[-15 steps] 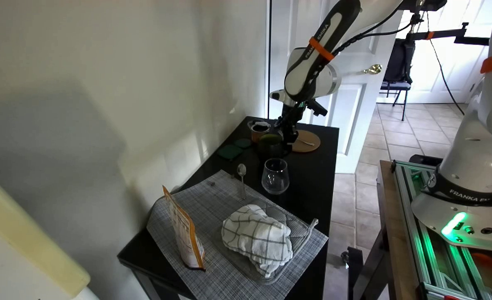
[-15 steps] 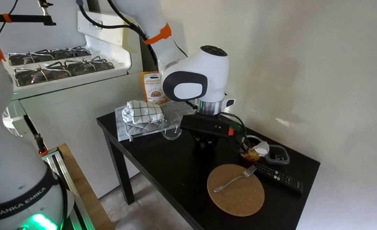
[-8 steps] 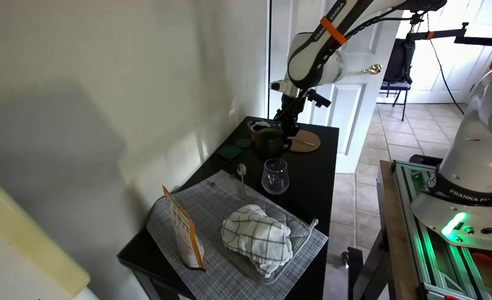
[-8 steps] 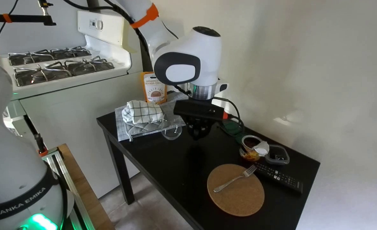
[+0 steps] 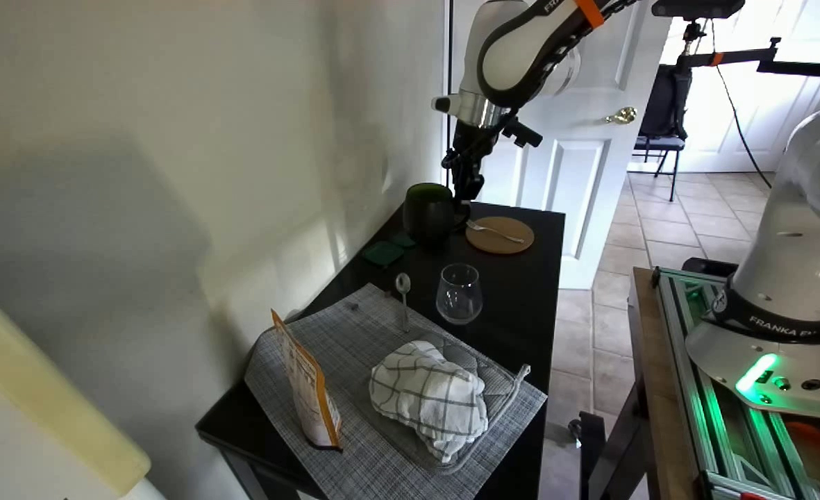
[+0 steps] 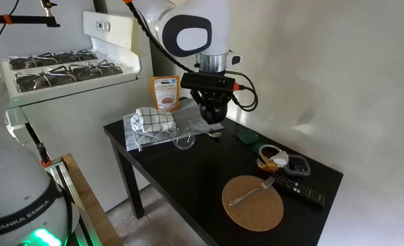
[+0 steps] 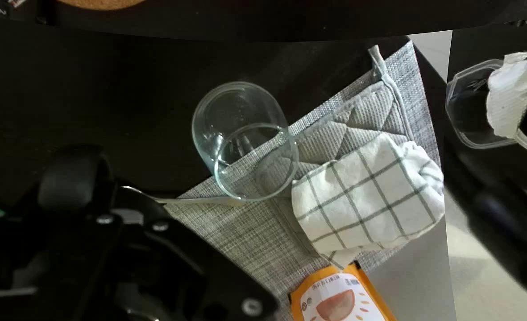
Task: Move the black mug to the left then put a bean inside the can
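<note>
Mug has risen, the gripper clamped on it (exact contact obscured); relocation seems underway, leftward set-down next.

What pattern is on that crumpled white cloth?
Grey checks cover the white cloth, clearest in the wrist view.

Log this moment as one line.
gripper: holding black mug | mug: mouth up, off the table | clear glass: upright on table | bean: not discernible
</note>
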{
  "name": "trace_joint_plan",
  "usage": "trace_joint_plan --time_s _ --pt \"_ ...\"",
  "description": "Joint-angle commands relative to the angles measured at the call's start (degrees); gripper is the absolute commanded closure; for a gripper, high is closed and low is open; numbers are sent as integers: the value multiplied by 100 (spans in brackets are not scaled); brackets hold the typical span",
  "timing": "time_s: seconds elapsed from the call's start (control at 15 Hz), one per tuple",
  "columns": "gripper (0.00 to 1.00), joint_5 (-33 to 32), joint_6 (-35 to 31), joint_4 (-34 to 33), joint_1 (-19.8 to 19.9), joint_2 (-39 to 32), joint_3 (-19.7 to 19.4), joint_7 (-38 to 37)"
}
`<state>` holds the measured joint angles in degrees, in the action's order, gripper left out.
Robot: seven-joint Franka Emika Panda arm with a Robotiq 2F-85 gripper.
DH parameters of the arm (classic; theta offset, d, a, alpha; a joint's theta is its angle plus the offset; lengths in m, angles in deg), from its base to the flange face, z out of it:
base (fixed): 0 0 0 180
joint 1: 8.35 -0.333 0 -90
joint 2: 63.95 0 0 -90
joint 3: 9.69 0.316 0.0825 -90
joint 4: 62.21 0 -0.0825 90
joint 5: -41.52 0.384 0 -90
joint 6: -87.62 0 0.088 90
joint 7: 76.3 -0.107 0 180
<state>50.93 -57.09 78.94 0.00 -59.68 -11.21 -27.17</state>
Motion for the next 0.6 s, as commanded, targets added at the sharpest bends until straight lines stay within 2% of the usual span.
trace_joint_plan --time_s 0.0,0.07,0.13,0.27,0.53 --pt "78 -34 64 -26 -214 29 -193 -64" --pt "78 -34 82 -27 -219 41 -198 -74" --pt "95 -34 86 -26 -219 41 -207 -75" --pt "95 -100 -339 -57 -298 -124 -165 -113" --pt "95 -1589 -1238 -509 -509 -715 54 -1065"
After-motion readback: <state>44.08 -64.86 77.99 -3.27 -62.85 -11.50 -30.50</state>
